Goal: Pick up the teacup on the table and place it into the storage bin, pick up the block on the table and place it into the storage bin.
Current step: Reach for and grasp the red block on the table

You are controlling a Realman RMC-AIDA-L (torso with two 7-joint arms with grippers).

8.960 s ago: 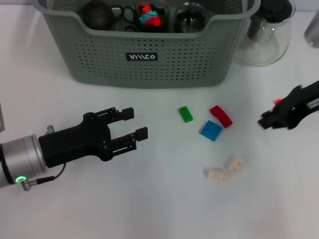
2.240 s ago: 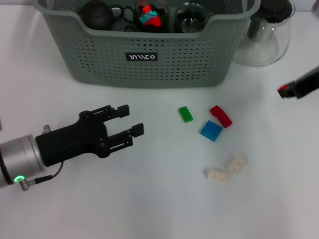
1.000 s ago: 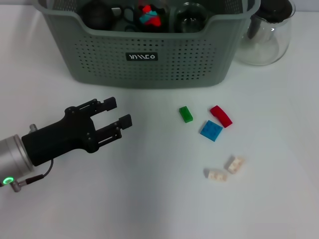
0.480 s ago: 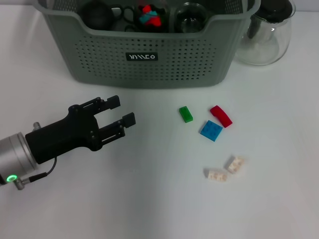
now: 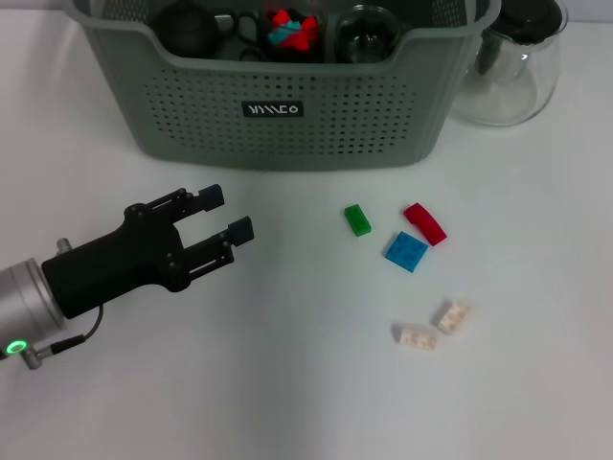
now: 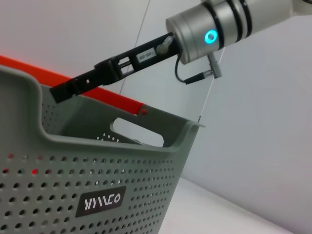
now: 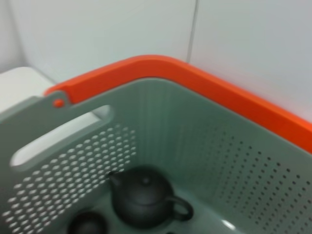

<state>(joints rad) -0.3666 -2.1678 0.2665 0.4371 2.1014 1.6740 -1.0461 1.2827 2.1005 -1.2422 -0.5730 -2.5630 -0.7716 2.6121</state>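
Now my open, empty left hand (image 5: 222, 213) hovers lower left of frame; next I judge: reach the small green plastic block (image 5: 357, 219).

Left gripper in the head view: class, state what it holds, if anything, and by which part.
Nothing is held. The left gripper hovers open over bare table, with an empty gap between its fingers, well short of the green block.

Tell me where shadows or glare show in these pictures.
Head view: even light, faint soft shadows under the left tool and the blue block; glints on the glass pitcher. Left wrist view: a lit ring glows on the arm whose right tool reaches over the storage bin. Right wrist view: a bright spot on the bin's floor.
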